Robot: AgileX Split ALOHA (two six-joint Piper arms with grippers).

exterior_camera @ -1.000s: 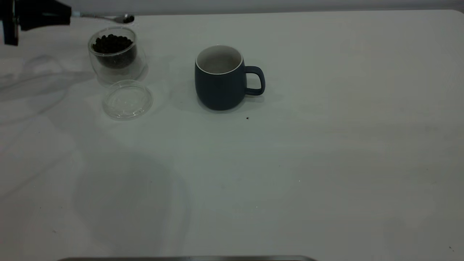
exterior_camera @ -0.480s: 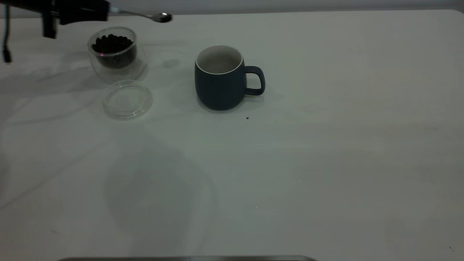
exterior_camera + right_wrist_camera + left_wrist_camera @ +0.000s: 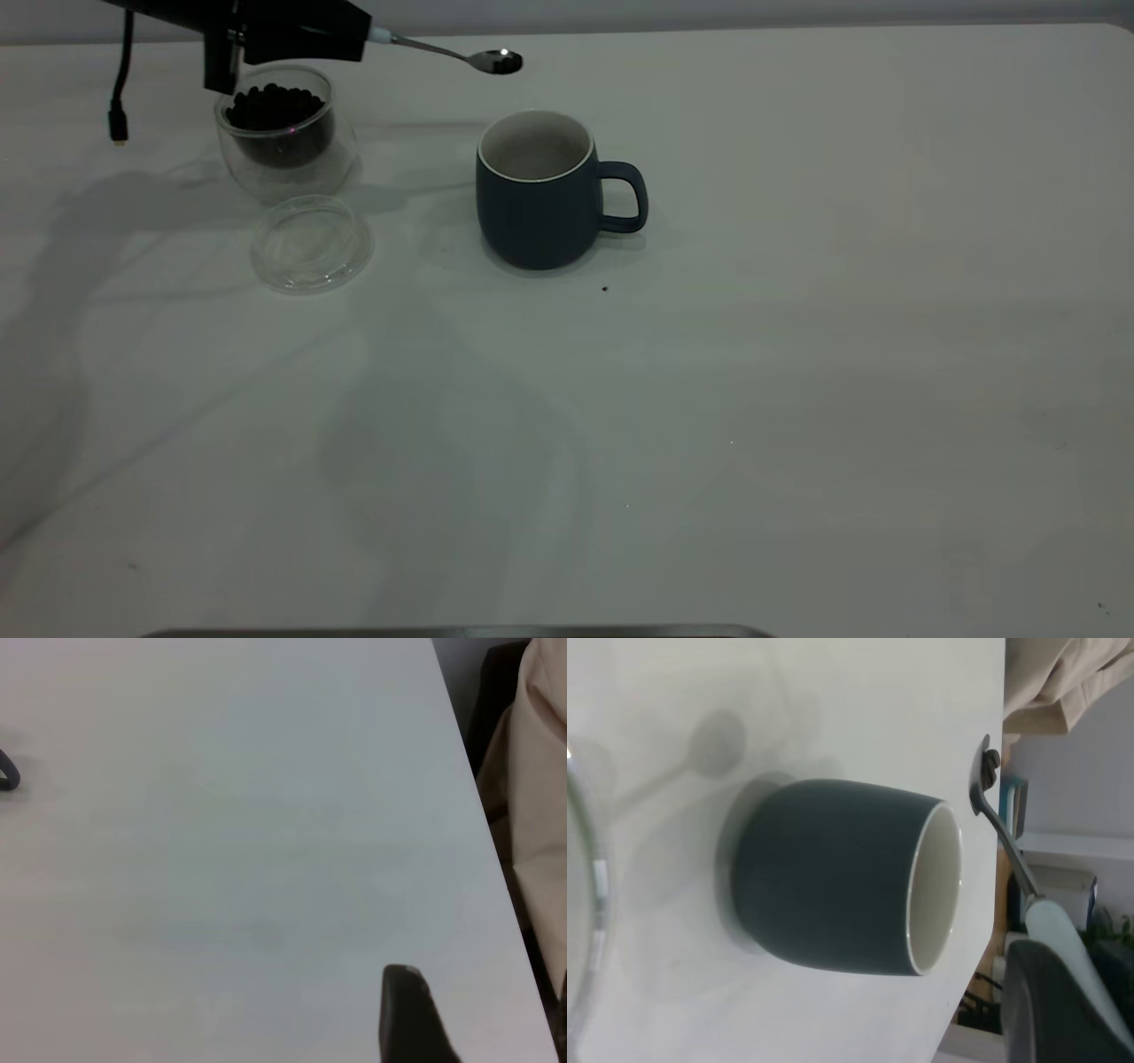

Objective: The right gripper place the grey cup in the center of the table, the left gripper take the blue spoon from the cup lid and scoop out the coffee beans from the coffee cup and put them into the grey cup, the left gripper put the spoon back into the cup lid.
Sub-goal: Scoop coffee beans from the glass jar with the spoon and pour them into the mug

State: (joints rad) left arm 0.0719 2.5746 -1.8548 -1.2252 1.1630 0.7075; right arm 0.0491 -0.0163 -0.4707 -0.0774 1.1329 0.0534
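My left gripper [image 3: 357,35] is shut on the blue spoon [image 3: 461,55] by its pale handle [image 3: 1060,934], over the coffee cup [image 3: 283,133]. The spoon points right. Its metal bowl [image 3: 981,785] carries a dark bean or two and hangs in the air beyond the grey cup's [image 3: 538,190] open mouth. The grey cup [image 3: 842,877] stands upright mid-table, handle to the right. The coffee cup holds coffee beans [image 3: 273,106]. The cup lid [image 3: 310,245] lies bare in front of it. The right gripper shows only as one dark finger [image 3: 407,1014] over bare table [image 3: 266,859].
A small dark speck [image 3: 605,288] lies on the table [image 3: 797,354] in front of the grey cup. A black cable [image 3: 118,89] hangs from the left arm. The table's right edge [image 3: 483,815] runs beside the right gripper.
My left gripper has moved to the right with the spoon, from the far left corner to over the coffee cup. The spoon's bowl is now close to the grey cup. The cups and lid have not moved.
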